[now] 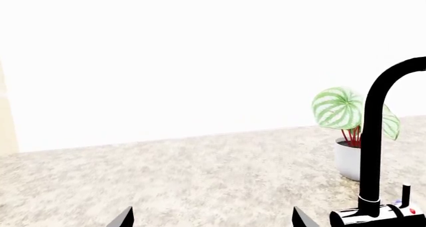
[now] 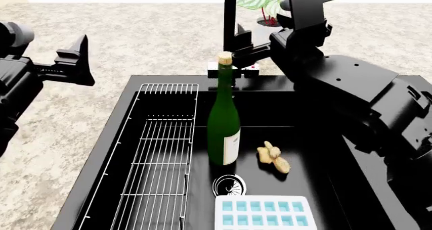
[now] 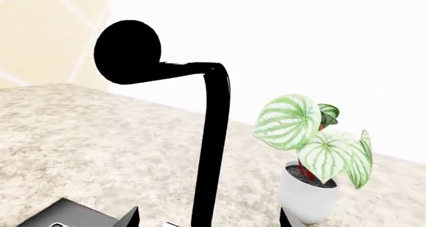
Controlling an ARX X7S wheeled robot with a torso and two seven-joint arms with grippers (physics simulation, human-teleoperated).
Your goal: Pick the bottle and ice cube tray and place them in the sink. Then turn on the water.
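The dark green bottle [image 2: 224, 124] stands upright inside the black sink [image 2: 317, 154]. The white ice cube tray [image 2: 265, 213] with blue cells lies flat on the basin floor, near the round drain [image 2: 229, 185]. The black tap [image 2: 229, 17] rises behind the basin from its chrome lever base [image 2: 233, 68]. I see no water running from it. My right gripper [image 2: 244, 47] is open, its fingertips [image 3: 129, 218] to the right of the tap column [image 3: 209, 152]. My left gripper [image 2: 80, 58] hangs open over the counter to the sink's left, with nothing in it [image 1: 213, 219].
A wire rack [image 2: 159, 154] covers the sink's left part. A knobbly tan object [image 2: 272, 156] lies beside the bottle. A potted plant [image 3: 313, 157] with striped leaves stands on the speckled counter [image 2: 135, 33] behind the tap, close to my right gripper.
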